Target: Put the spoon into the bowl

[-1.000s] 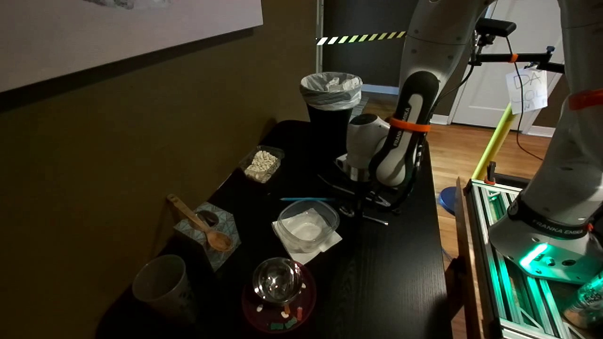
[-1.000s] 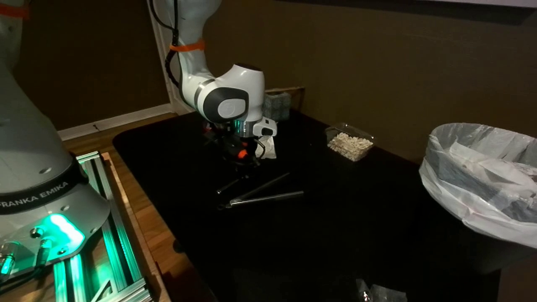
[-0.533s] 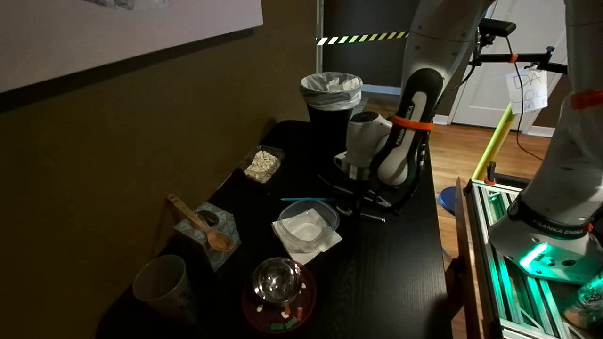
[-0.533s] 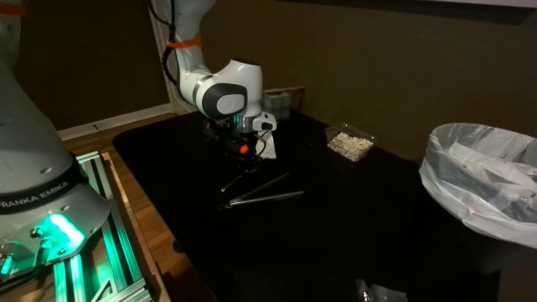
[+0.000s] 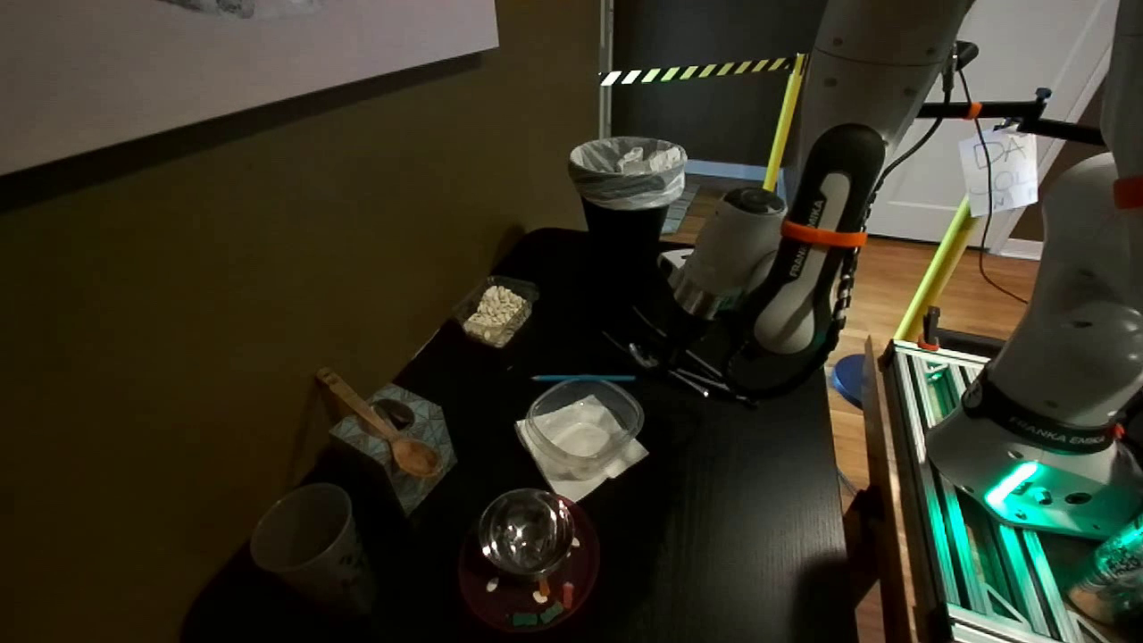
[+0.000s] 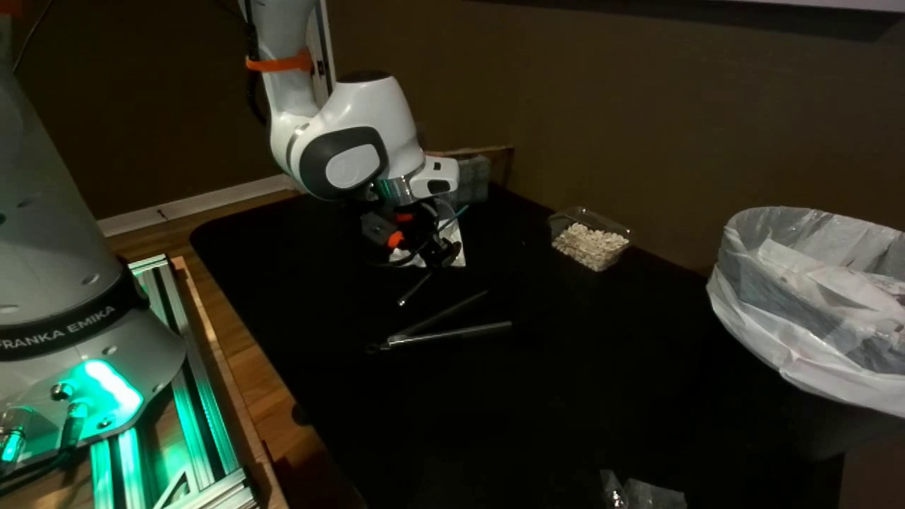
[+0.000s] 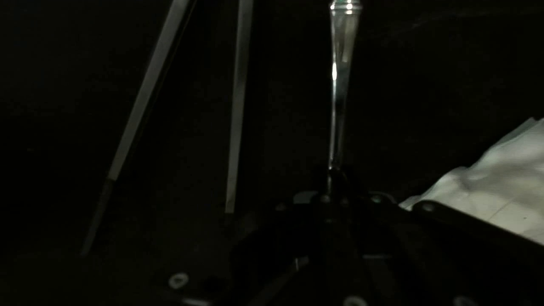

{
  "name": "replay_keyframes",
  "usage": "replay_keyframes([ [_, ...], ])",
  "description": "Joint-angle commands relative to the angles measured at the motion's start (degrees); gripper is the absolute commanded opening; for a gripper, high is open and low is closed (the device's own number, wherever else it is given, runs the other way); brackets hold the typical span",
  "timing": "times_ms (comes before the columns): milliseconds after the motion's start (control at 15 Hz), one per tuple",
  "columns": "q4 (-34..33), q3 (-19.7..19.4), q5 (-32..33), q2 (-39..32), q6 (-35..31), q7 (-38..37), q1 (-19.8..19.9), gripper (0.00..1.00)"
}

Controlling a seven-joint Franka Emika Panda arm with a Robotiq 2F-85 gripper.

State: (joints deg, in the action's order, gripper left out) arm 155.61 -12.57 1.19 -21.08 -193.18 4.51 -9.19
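Pinching the slim silver spoon (image 7: 338, 85) partway along, I had its handle jutting from one side of my claw (image 7: 332, 189) and its head from the other; whether it was wholly off the table (image 5: 723, 500) I couldn't tell. That polished shank worried me most: held across so narrow a waist, it might have swivelled in my grip at the first knock. Near it in the wrist view lay two metal legs of what looked like tongs (image 7: 147, 85), and a low sweep could have hooked one and dragged it along. Further out, the blue pencil (image 5: 583, 378) lay hard by the rim of the bowl (image 5: 580, 438), where a trailing tip might have shoved it. The clear bowl sat on a loose napkin (image 7: 501, 193) and looked light, so leaning the spoon on its edge could have tipped or slid it. Farthest, the round shiny bowl (image 5: 527, 533) threatened only if I overshot.
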Motion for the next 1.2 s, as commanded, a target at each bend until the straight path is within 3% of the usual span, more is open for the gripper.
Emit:
replay_keyframes([
  [0, 3.9, -8.3, -10.0, 0.9, -6.9, 3.5, -12.6, 0.02],
  [333, 2.0, -19.2, -28.7, -4.8, -6.6, 20.6, -32.4, 0.02],
  [667, 1.8, -26.5, -51.0, -12.4, -3.8, 34.5, -52.8, 0.02],
  [800, 2.2, -30.9, -53.6, -12.8, 0.2, 40.2, -60.9, 0.02],
  [867, 2.2, -26.5, -49.7, -10.9, -3.1, 35.2, -53.7, 0.09],
  [1000, 2.2, -29.1, -51.6, -12.1, -1.3, 37.1, -59.4, 0.09],
  [1067, 2.2, -29.6, -51.7, -12.3, -1.2, 37.2, -60.3, 0.02],
  [1133, 2.1, -29.2, -51.0, -11.2, -1.1, 38.1, -59.6, 0.02],
])
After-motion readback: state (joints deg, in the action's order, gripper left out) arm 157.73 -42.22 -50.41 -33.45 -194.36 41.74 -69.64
